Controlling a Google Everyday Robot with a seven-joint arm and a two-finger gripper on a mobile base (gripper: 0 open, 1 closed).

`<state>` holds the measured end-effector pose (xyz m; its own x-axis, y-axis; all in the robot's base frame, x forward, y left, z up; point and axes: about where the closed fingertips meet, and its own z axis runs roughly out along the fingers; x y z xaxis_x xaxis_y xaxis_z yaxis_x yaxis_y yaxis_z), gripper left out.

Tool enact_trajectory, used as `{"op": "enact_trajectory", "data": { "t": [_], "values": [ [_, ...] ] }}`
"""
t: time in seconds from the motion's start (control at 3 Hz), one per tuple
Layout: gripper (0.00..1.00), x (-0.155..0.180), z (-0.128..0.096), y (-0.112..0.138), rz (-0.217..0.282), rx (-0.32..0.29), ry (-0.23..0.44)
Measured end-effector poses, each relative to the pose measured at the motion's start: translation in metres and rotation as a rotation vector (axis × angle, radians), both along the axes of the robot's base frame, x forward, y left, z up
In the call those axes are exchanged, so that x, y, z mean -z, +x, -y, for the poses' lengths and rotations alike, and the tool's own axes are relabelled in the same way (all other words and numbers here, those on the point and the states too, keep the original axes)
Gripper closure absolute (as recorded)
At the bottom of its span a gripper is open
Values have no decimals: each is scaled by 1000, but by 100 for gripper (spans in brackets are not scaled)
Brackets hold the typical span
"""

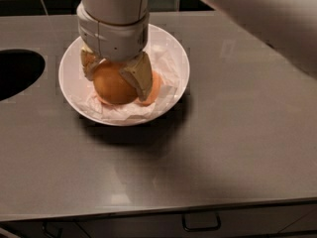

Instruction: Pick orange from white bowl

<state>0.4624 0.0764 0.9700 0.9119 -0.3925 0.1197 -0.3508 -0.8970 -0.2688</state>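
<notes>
My gripper (114, 77) hangs straight down over the white bowl (173, 51), which is lined with crumpled white paper. Its two tan fingers (137, 78) are closed on either side of a round orange (112, 85) and hold it over the left middle of the bowl. I cannot tell whether the orange still touches the paper. A second orange fruit (155, 86) lies in the bowl just right of the held one, mostly hidden behind the right finger. The arm hides the back of the bowl.
The bowl stands on a grey metal counter (233, 133). A dark round opening (15, 73) is cut into the counter at the left edge. A dark tiled wall runs behind it. A drawer handle (200, 224) shows below the front edge.
</notes>
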Motion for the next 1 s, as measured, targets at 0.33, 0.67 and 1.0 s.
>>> {"op": "enact_trajectory", "data": {
  "t": [0.33,0.67,1.0],
  "values": [
    [100,-14,6,-6,42,12,12],
    [100,-23,12,-10,70,20,28],
    [100,-25,15,-9,78,-5,79]
  ]
}}
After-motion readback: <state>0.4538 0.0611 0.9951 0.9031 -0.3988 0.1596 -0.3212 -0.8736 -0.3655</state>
